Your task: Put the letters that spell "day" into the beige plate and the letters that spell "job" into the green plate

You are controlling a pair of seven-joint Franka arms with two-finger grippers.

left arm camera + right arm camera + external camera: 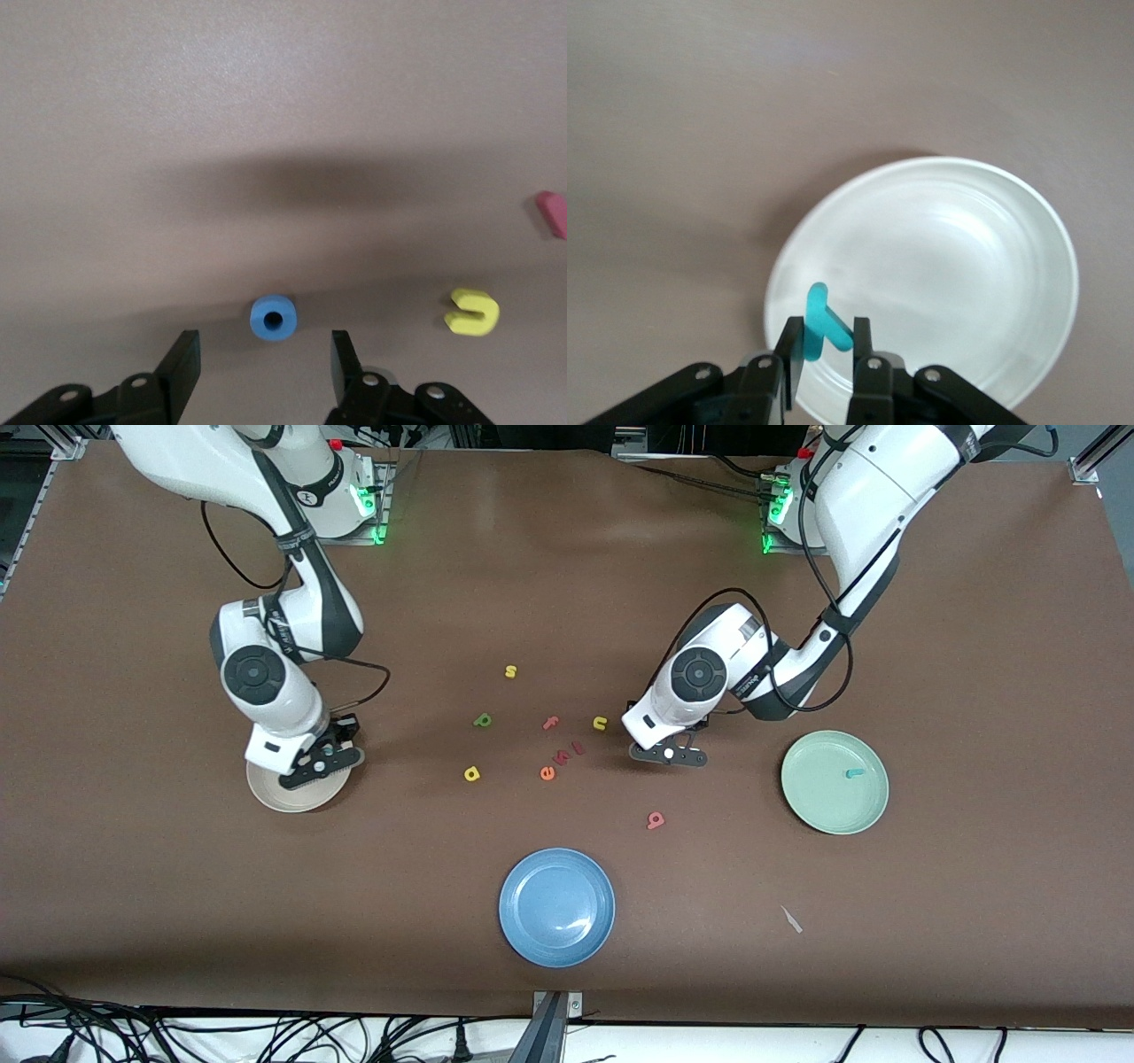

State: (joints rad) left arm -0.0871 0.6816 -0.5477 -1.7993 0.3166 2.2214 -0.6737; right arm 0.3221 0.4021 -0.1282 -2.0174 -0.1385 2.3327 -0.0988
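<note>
My right gripper (317, 765) hangs over the beige plate (282, 794), shut on the teal y (822, 320), which stands upright between its fingers above the plate (957, 248). My left gripper (264, 359) is low over the table and open. The blue o (274, 317) lies flat just past its fingertips, untouched. In the front view that gripper (669, 755) hides the o. The teal j (853, 774) lies in the green plate (811, 797). On the table lie the green d (482, 720), the yellow a (472, 774) and the salmon b (656, 820).
A blue plate (556, 906) sits nearest the front camera. Loose letters lie mid-table: a yellow s (510, 671), a pink f (550, 723), a yellow u (600, 724) (471, 312), an orange e (547, 772) and two small pink ones (568, 752).
</note>
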